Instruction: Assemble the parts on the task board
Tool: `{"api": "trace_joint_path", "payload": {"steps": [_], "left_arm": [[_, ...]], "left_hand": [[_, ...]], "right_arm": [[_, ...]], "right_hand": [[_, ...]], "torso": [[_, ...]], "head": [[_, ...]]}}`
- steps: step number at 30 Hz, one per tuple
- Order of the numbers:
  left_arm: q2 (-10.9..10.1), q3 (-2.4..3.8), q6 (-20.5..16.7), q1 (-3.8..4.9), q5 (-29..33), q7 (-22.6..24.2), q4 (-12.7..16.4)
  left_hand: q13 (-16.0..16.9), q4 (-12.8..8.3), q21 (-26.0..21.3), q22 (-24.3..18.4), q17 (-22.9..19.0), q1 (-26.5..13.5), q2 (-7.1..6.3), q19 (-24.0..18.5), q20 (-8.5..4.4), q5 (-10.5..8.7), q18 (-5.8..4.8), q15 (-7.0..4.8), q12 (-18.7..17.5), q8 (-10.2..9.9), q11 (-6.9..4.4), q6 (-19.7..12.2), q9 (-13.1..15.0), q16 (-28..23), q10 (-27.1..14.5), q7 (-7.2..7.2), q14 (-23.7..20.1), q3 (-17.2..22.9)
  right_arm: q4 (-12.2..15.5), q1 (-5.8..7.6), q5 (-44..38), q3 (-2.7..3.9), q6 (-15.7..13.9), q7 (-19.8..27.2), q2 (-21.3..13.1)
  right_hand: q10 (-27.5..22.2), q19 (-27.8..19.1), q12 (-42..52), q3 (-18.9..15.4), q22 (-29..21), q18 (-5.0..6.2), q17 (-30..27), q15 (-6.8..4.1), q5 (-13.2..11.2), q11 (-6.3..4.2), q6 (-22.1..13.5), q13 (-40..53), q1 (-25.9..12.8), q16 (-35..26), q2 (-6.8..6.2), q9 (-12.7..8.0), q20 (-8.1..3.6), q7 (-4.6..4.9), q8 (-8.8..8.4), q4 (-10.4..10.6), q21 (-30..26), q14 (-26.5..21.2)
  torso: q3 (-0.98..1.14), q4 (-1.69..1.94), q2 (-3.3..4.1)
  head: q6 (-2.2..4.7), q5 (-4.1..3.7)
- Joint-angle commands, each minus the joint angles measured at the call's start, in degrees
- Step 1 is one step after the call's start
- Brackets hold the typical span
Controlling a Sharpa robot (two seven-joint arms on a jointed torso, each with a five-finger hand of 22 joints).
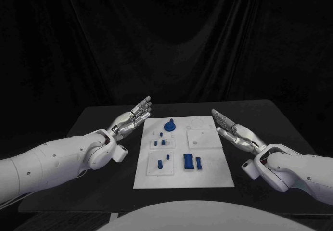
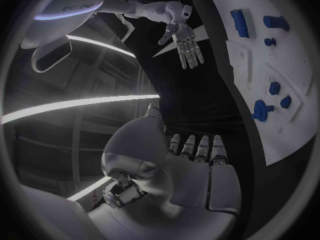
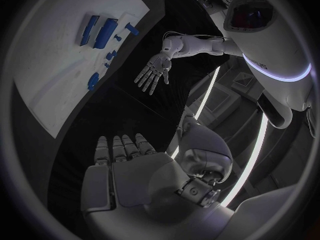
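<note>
Both white arms reach forward over the black table (image 1: 104,192), flanking the white rectangular task board (image 1: 208,168) with its small blue parts (image 1: 188,161); silver left hand (image 1: 132,118) and silver right hand (image 1: 232,131) hover flat, fingers extended, holding nothing.

Both arms are clad in smooth, glossy white shells dotted with small dark screw holes, swelling into rounded cuffs at the wrists. The left hand (image 1: 132,118) and right hand (image 1: 236,133) are silver metal, with segmented fingers (image 2: 190,52) and broad, flat, pale grey palm plates.
</note>
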Motion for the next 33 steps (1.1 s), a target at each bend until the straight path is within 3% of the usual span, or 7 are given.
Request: {"api": "trace_joint_path", "payload": {"steps": [1,8,9,11,18,19,33], "left_arm": [[0.0,0.49,-2.0,0.18,0.9,-0.1,0.8],[-0.1,2.81,-10.3,0.49,4.5,-1.8,4.1],[-0.1,3.25,-11.9,0.55,5.2,-2.1,4.7],[-0.2,4.22,-15.3,0.68,6.7,-2.8,6.1],[-0.4,7.94,-28.6,1.19,12.5,-5.4,11.4],[-0.4,8.67,-31.2,1.29,13.6,-5.9,12.5],[-0.6,12.33,-44.3,1.78,19.3,-8.5,17.7]], "left_hand": [[-0.1,-4.7,-0.2,-0.1,-0.1,-20.9,-3.88,0.0,-2.42,-2.89,-2.12,-0.63,-0.4,-0.2,2.82,0.0,-0.1,-0.2,0.0,4.01,0.0,5.1],[-0.1,-7.2,-0.2,-0.1,-0.1,-31.4,-5.84,0.0,-2.42,-4.34,-2.78,-0.63,-0.4,-0.2,2.82,0.0,-0.1,-0.2,0.0,6.03,0.0,7.6],[-0.1,-7.5,-0.2,-0.1,-0.1,-32.7,-6.08,0.0,-2.42,-4.50,-7.06,-0.63,-0.4,-0.2,2.82,0.0,-0.1,-0.2,0.0,6.25,0.0,7.9],[-0.1,-8.1,-0.2,-0.1,-0.1,-35.1,-6.52,0.0,-2.42,-8.80,-7.06,-0.63,-0.4,-0.2,2.82,0.0,-0.1,-0.2,0.0,6.68,0.0,8.4],[-0.1,-9.8,-0.2,-0.1,-0.1,-42.2,-7.85,0.0,-2.42,-8.80,-7.06,-0.63,-0.4,-0.2,2.82,0.0,-0.1,-0.2,0.0,7.80,0.0,10.1],[-0.1,-10.1,-0.2,-0.1,-0.1,-43.5,-11.91,0.0,-2.42,-8.80,-7.06,-0.63,-0.4,-0.2,2.82,0.0,-0.1,-0.2,0.0,12.22,0.0,10.4],[-0.1,-14.4,-0.2,-0.1,-0.1,-52.5,-11.91,0.0,-2.42,-8.80,-7.06,-0.63,-0.4,-0.2,2.82,0.0,-0.1,-0.2,0.0,12.22,0.0,15.6]], "right_arm": [[0.1,0.26,1.8,0.56,-0.9,-0.2,0.6],[-0.1,1.16,10.1,3.50,-4.5,-0.7,3.5],[-0.1,1.33,11.7,4.06,-5.2,-0.7,4.0],[-0.1,1.70,15.2,5.29,-6.7,-0.9,5.3],[-0.3,3.13,28.4,9.95,-12.5,-1.6,9.9],[-0.4,3.38,30.6,10.75,-13.5,-1.8,10.7],[-0.5,4.40,40.1,14.11,-17.6,-2.3,14.0]], "right_hand": [[0.1,0.0,-0.2,5.8,-0.1,-1.66,-0.1,0.52,-0.2,0.11,0.0,-0.1,-11.0,-0.2,-0.58,-0.1,-2.65,5.45,-0.20,-2.9,-0.3,0.0],[0.1,0.0,-0.2,5.8,-0.1,-1.66,-0.1,0.52,-0.2,0.11,0.0,-0.1,-21.9,-0.2,-0.58,-0.1,-2.65,5.45,-0.20,-7.0,-0.3,0.0],[0.1,0.0,-0.2,5.8,-0.1,-1.66,-0.1,0.52,-0.2,0.11,0.0,-0.1,-26.2,-0.2,-0.58,-0.1,-2.65,5.45,-0.20,-7.0,-0.3,0.0],[0.1,0.0,-0.2,5.8,-0.1,-1.66,-0.1,0.52,-0.2,0.11,0.0,-0.1,-26.2,-0.2,-0.58,-0.1,-2.65,5.45,-0.20,-7.0,-0.3,0.0],[0.1,0.0,-0.2,5.8,-0.1,-1.66,-0.1,0.52,-0.2,0.11,0.0,-0.1,-26.2,-0.2,-0.58,-0.1,-2.65,5.45,-0.20,-7.0,-0.3,0.0],[0.1,0.0,-0.2,5.8,-0.1,-1.66,-0.1,0.52,-0.2,0.11,0.0,-0.1,-26.2,-0.2,-0.58,-0.1,-2.65,5.45,-0.20,-7.0,-0.3,0.0],[0.1,0.0,-0.2,5.8,-0.1,-1.66,-0.1,0.52,-0.2,0.11,0.0,-0.1,-26.2,-0.2,-0.58,-0.1,-2.65,5.45,-0.20,-7.0,-0.3,0.0]], "torso": [[-0.20,-0.13,0.47],[-0.99,-0.81,2.33],[-1.15,-0.94,2.69],[-1.47,-1.22,3.46],[-2.51,-2.11,5.88],[-2.65,-2.23,6.20],[-2.98,-2.52,6.99]], "head": [[0.88,0.04],[5.05,0.06],[5.84,0.06],[7.57,0.07],[13.01,0.10],[13.72,0.11],[15.48,0.12]]}}
